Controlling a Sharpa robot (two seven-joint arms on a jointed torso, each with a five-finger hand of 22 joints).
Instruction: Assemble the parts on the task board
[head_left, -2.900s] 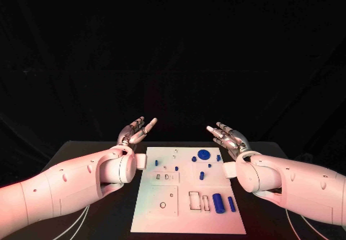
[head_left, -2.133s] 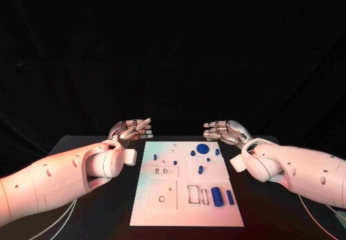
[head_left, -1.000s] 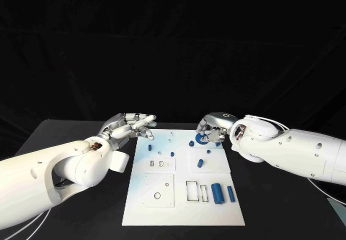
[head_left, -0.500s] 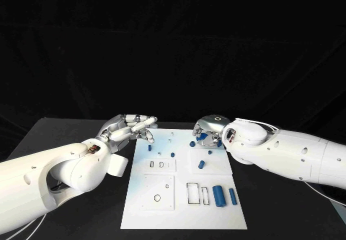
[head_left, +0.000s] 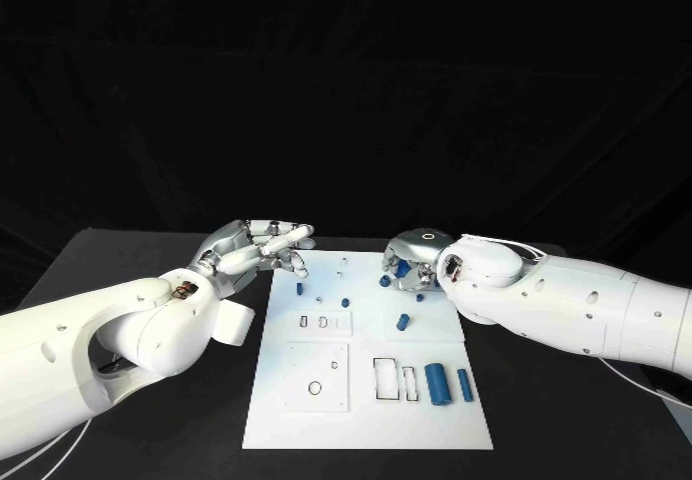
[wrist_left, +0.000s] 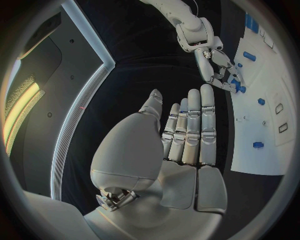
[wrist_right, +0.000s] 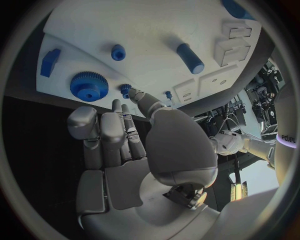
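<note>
The white task board (head_left: 368, 410) lies in the middle of the black table. My right hand (head_left: 411, 262) hangs over its far right corner, fingers pointing down beside the blue gear (wrist_right: 89, 86) and holding nothing. A short blue peg (wrist_right: 118, 52), a blue cylinder (wrist_right: 189, 57) and a blue block (wrist_right: 50, 62) lie close to the gear. My left hand (head_left: 260, 248) hovers at the board's far left corner, fingers stretched out and empty (wrist_left: 181, 145). Two blue cylinders (head_left: 436, 383) lie side by side at the near right, and small blue pegs (head_left: 299, 288) stand at the far left.
Rectangular and round recesses (head_left: 389, 380) show in the board's near half. Both white forearms flank the board, the right arm (head_left: 577, 310) crossing above its right edge. Bare black table (head_left: 130, 260) lies on either side.
The right hand has come down from a raised, palms-up pose. The right hand turned over and reached in above the gear; the left hand rose a little toward the far left corner. The camera also shifted.
</note>
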